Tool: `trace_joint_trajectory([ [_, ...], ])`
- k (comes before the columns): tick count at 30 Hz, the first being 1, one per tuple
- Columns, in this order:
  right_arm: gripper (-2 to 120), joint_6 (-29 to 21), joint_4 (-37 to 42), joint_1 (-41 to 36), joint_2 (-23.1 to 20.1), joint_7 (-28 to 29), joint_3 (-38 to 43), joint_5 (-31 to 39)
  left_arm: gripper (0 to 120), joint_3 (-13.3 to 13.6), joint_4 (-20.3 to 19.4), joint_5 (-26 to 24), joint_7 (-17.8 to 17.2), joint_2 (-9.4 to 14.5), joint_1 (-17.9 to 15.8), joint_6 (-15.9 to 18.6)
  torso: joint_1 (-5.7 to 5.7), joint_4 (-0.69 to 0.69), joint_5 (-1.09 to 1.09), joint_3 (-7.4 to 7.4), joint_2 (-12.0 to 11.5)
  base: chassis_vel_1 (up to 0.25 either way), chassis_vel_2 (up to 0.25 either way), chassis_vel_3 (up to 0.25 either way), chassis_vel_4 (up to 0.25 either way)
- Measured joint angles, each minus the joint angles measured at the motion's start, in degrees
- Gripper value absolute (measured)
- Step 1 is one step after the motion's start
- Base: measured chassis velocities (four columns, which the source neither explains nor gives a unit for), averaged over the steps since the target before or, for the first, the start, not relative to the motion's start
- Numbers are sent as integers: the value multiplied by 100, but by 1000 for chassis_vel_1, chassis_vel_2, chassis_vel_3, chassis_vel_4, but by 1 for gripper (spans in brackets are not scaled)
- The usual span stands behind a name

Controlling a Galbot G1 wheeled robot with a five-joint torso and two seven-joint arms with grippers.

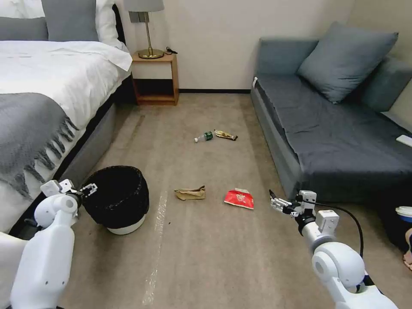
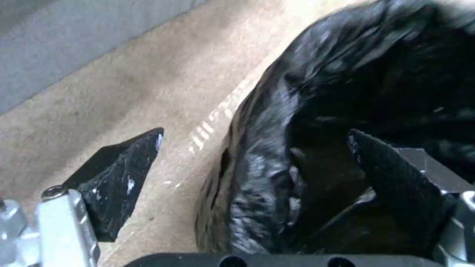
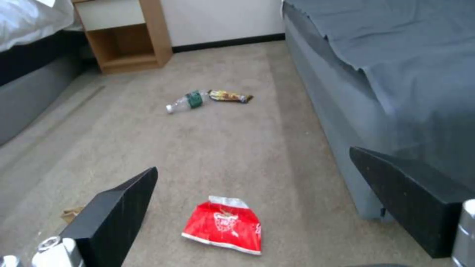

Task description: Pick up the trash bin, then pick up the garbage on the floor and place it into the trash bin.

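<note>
The trash bin (image 1: 116, 199), lined with a crinkly black bag, stands on the floor (image 1: 206, 253) beside the bed. My left gripper (image 1: 89, 188) is open at the bin's left rim. In the left wrist view the left gripper (image 2: 256, 136) straddles the bagged rim of the bin (image 2: 346, 74), one finger outside over the carpet and one inside. The garbage lies scattered on the carpet: a brown paper bag (image 1: 190, 193), a red packet (image 1: 239, 198), a bottle (image 1: 203, 137) and a candy wrapper (image 1: 225, 135). My right gripper (image 1: 275, 201) hangs open just right of the red packet (image 3: 222, 225).
A bed (image 1: 43, 86) runs along the left and a grey sofa (image 1: 334, 141) along the right. A wooden nightstand (image 1: 155, 79) with a lamp stands at the back wall. A pale streak (image 1: 159, 223) crosses the carpet between the bin and the paper bag.
</note>
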Motion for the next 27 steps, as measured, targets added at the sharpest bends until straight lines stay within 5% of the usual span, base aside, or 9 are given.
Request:
trace_joint_trajectory([
  [10, 100, -5, 69, -51, 130, 28, -60, -22, 66, 17, -154, 53, 35, -16, 95, 87, 0, 0, 1, 0, 0, 0, 0, 0, 0],
  [27, 100, -59, 324, -173, 84, 98, -193, -19, 4, -289, -959, 70, 237, -17, 931, 113, 0, 1, 0, -1, 1, 0, 0, 0, 0],
])
